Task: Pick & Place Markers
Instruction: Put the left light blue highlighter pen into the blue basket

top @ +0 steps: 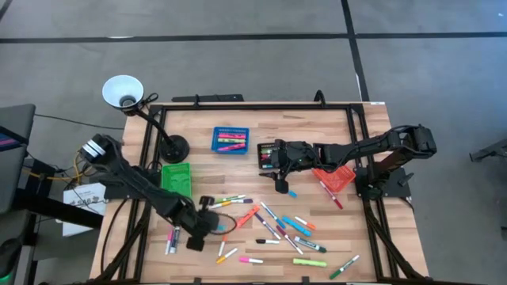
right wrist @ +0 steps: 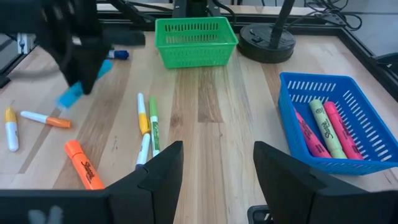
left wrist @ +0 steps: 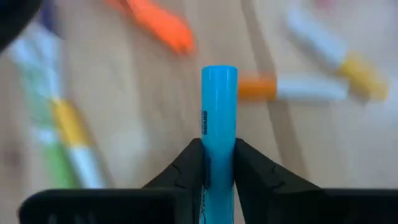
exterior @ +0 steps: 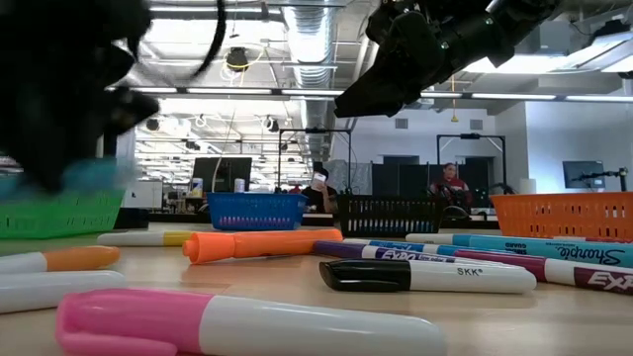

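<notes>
A light blue marker (left wrist: 219, 118) stands clamped between the two fingers of the left pincer (left wrist: 217, 163), its flat end pointing away from the wrist, lifted above the desk. Many more markers (top: 277, 229) lie flat and scattered over the near middle of the desk, white barrels with pink, green, blue, orange and black caps, pointing every way. An all-orange marker (right wrist: 83, 164) lies among them. Pink and yellow-green markers (right wrist: 323, 129) lie side by side in the blue bin.

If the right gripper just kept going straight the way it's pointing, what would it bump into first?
Probably nothing soon: the right gripper, fingers open and empty, points over bare table between the yellow and green markers and the blue bin. Farther along stands the green bin, though depth is hard to judge.
</notes>
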